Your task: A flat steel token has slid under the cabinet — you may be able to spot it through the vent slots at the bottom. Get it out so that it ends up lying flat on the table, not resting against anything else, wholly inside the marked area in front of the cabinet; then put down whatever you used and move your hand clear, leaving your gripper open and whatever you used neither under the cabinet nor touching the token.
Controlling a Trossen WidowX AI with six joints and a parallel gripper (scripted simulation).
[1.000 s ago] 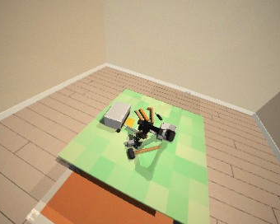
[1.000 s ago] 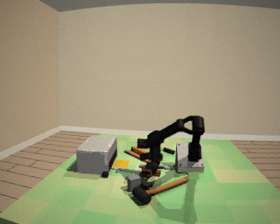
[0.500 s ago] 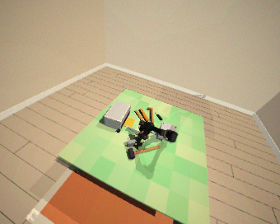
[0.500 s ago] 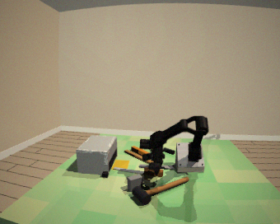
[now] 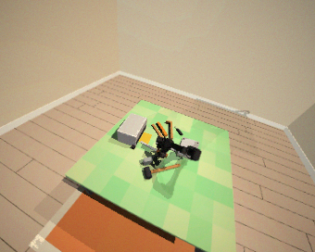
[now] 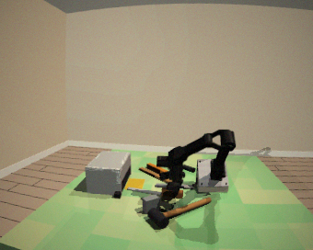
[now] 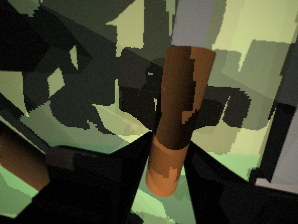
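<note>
The white-grey cabinet (image 5: 132,126) (image 6: 105,171) stands at the left of the table. The marked area, a yellow-orange patch (image 5: 146,137) (image 6: 136,183), lies in front of its open dark side. The steel token cannot be made out in any view. My gripper (image 6: 173,192) (image 7: 167,138) is shut on the orange handle (image 7: 183,95) of a tool with a long flat grey blade (image 5: 148,145) (image 6: 142,189) (image 7: 192,22). In the exterior view the blade points toward the cabinet, its end near the front edge of the marked area. The gripper is low over the table, to the right of the marked area.
A mallet (image 5: 147,173) (image 6: 159,218) with an orange handle and a grey block (image 6: 150,204) lie on the near side of the gripper. Orange bars (image 5: 170,130) (image 6: 156,169) lie behind it. A small black object (image 5: 132,146) (image 6: 117,194) is at the cabinet's near front corner.
</note>
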